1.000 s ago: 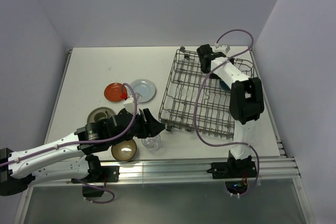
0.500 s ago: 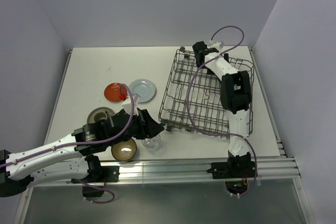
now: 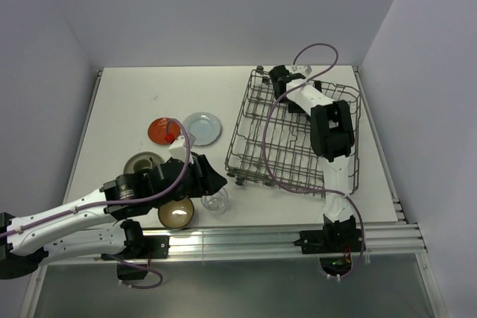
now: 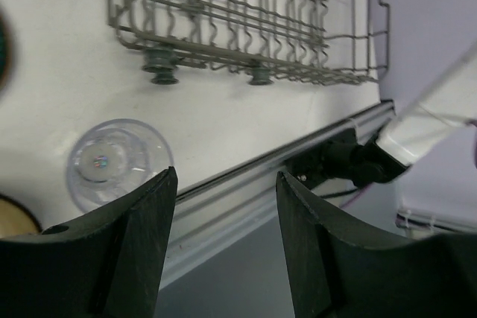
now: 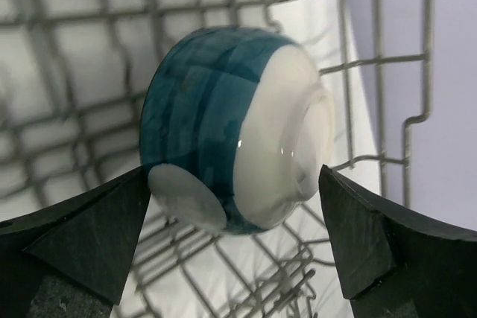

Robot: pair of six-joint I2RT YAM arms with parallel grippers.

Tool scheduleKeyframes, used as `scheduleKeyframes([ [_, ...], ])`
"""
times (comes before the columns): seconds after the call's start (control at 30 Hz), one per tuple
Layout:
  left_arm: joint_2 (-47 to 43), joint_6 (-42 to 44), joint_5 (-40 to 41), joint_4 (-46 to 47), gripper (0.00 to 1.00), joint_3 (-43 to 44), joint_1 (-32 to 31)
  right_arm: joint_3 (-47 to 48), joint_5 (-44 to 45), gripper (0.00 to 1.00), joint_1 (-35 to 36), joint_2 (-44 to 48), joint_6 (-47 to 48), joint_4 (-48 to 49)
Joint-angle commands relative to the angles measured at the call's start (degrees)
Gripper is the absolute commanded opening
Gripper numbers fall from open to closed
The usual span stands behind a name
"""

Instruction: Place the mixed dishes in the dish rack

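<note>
Teal-and-cream bowl (image 5: 223, 124) lies in the dish rack (image 3: 257, 147)
Right fingers (image 5: 82, 243) spread wide, bowl between them; left fingers (image 4: 127, 258) spread, empty, glass cup (image 4: 112, 165) just beside them. Beyond, red-orange plate (image 3: 160, 130), pale blue plate (image 3: 203, 127) and brown bowl (image 3: 177, 214) sit unloaded on the counter (image 3: 127, 102).

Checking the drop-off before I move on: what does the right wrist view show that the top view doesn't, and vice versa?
Right wrist only: the teal and cream bowl, upside down inside the dish rack, between the right claw's spread fingers. Top only: the red-orange plate, pale blue plate, brown bowl and glass cup on the table. Both: the dish rack's grey wires.
</note>
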State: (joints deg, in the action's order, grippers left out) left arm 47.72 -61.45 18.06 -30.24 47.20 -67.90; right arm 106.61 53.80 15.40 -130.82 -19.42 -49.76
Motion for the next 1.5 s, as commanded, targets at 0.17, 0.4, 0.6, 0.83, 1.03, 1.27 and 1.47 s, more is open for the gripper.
scheduleKeyframes([
  [0.17,6.8,-13.2,16.4,-24.7,0.61,10.4,0.2,-2.1,-8.0,1.00,4.5,11.9,1.4,3.3],
  [0.4,11.3,-24.4,18.1,-35.1,0.60,9.5,0.4,-4.8,-12.8,1.00,5.7,17.1,-1.3,2.0],
  [0.6,5.1,-31.7,16.0,-35.4,0.52,2.3,2.2,-20.3,-16.9,1.00,9.1,35.4,-5.8,6.1],
  [0.83,6.3,-29.7,12.3,-33.8,0.50,-0.3,7.2,-33.8,-17.8,1.00,19.0,60.2,-12.1,6.6],
  [1.03,11.5,-21.7,7.3,-26.2,0.48,-1.4,14.1,-41.5,-18.7,0.99,24.8,73.4,-16.3,5.0],
  [1.27,15.7,-16.9,3.6,-20.6,0.48,-3.1,18.1,-45.5,-17.8,0.99,26.9,81.4,-18.7,0.7],
  [1.47,19.2,-15.8,0.3,-17.2,0.48,-4.8,18.9,-46.8,-17.8,0.99,26.9,86.3,-19.2,0.0],
])
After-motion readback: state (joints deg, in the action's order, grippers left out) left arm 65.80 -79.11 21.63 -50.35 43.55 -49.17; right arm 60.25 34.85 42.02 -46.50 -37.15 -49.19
